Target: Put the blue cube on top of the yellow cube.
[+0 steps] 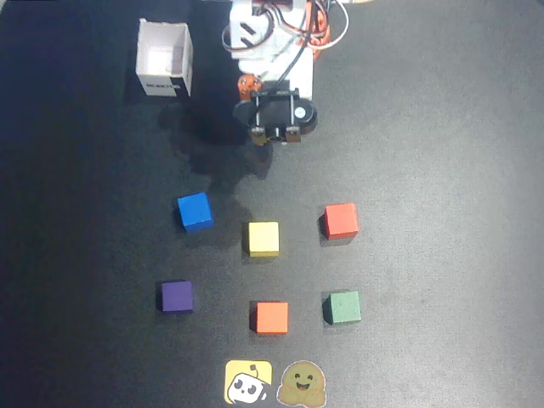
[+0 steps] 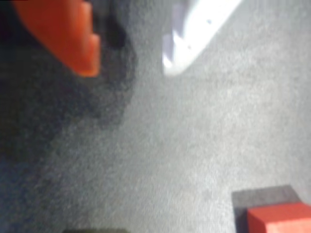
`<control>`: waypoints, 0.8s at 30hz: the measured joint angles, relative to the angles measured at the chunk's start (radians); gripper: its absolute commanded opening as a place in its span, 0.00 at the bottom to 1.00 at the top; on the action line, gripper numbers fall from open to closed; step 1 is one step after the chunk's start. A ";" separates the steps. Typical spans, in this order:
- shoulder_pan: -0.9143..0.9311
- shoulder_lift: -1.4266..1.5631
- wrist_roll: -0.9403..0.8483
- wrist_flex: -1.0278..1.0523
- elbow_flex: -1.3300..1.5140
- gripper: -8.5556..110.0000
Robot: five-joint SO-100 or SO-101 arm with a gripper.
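Blue cube [image 1: 194, 211] sits just at ten o'clock of the yellow cube [image 1: 263, 239]; the tool [image 2: 129, 68], spread and empty, could nudge yellow while grasping.

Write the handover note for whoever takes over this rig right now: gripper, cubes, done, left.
Gripper: open, empty, raised near the arm's base.
Blue cube: on the mat, left of the yellow cube in the overhead view, apart from it.
Yellow cube: bare on top.
Done: nothing yet.
Left: grasp the blue cube, lift it, set it on the yellow one.
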 measured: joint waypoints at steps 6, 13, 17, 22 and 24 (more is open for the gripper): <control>0.003 -0.049 -0.014 0.020 -0.097 0.19; 0.003 -0.204 -0.014 0.018 -0.222 0.22; 0.028 -0.278 0.008 -0.015 -0.253 0.23; 0.072 -0.362 0.015 -0.087 -0.253 0.24; 0.089 -0.410 0.011 -0.118 -0.253 0.24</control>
